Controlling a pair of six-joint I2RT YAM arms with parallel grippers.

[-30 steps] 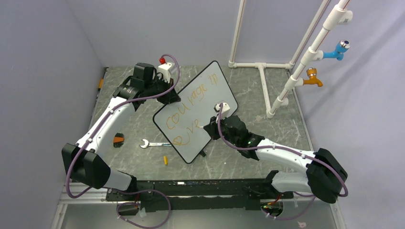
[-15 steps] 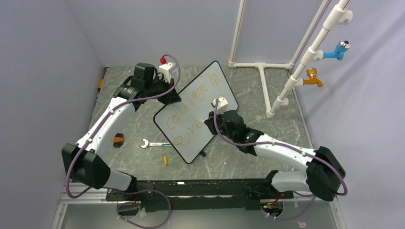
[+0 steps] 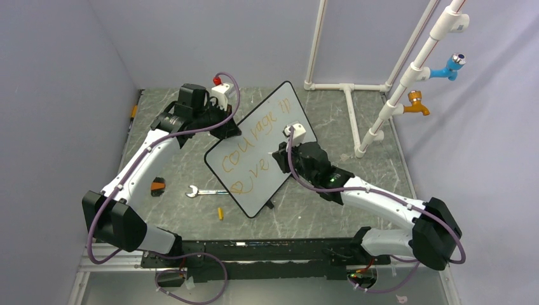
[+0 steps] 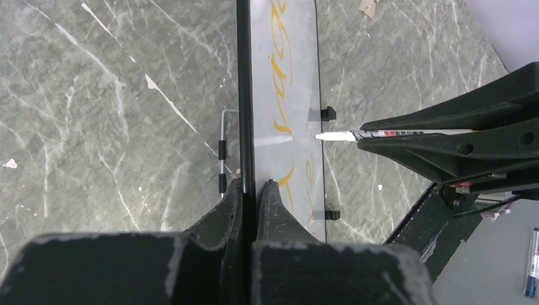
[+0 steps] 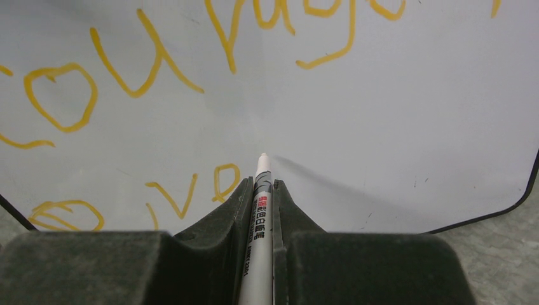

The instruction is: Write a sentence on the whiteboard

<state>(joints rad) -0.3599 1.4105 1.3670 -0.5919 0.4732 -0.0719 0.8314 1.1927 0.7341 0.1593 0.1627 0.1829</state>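
1. Nearest you: small yellow piece, flat on the table (image 3: 356, 210), beside the board's lower corner.
2. Whiteboard (image 3: 254, 184): white, thin black rim, rounded corners, standing on edge mid-table, set diagonally.
3. Your right gripper (image 5: 262, 184): clenched on a marker (image 5: 259, 229). Its red-and-black barrel print is unreadable, and its white tip is at the board's face.
4. Sentence (image 5: 152, 63): orange, "courage" plus two letters; below, a circle, then "ve".
5. Your left gripper (image 4: 249, 190): clamped on the board's far-left rim.

Change: over the last second the right gripper shifted toward the board's far end.
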